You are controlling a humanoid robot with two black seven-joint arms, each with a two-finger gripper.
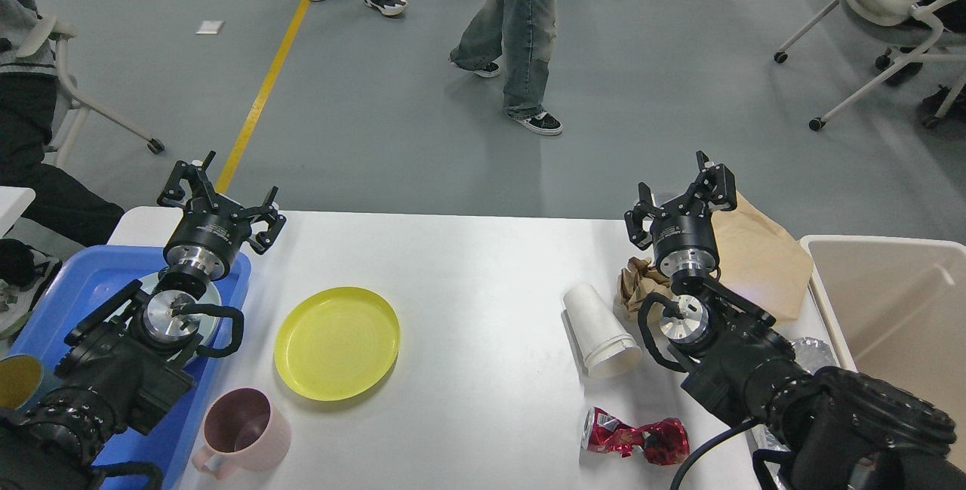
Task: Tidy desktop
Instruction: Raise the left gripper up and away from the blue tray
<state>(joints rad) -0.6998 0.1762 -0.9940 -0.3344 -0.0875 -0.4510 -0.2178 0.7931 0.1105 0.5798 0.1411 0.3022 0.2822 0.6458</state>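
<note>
Desktop (483, 263) below both pincers, seemingly untouched.

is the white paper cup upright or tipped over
Tipped over: the white paper cup lies on its side on the desktop, open rim toward the camera.

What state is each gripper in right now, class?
Left gripper: open, holding nothing, above the blue tray.
Right gripper: open, holding nothing, above the desktop.

Both arms are black and chunky, each with a bare silver metal disc at the wrist joint and a looping black cable beside it — the left gripper (219, 195) and right gripper (683, 199) are black skeletal two-finger claws.
</note>
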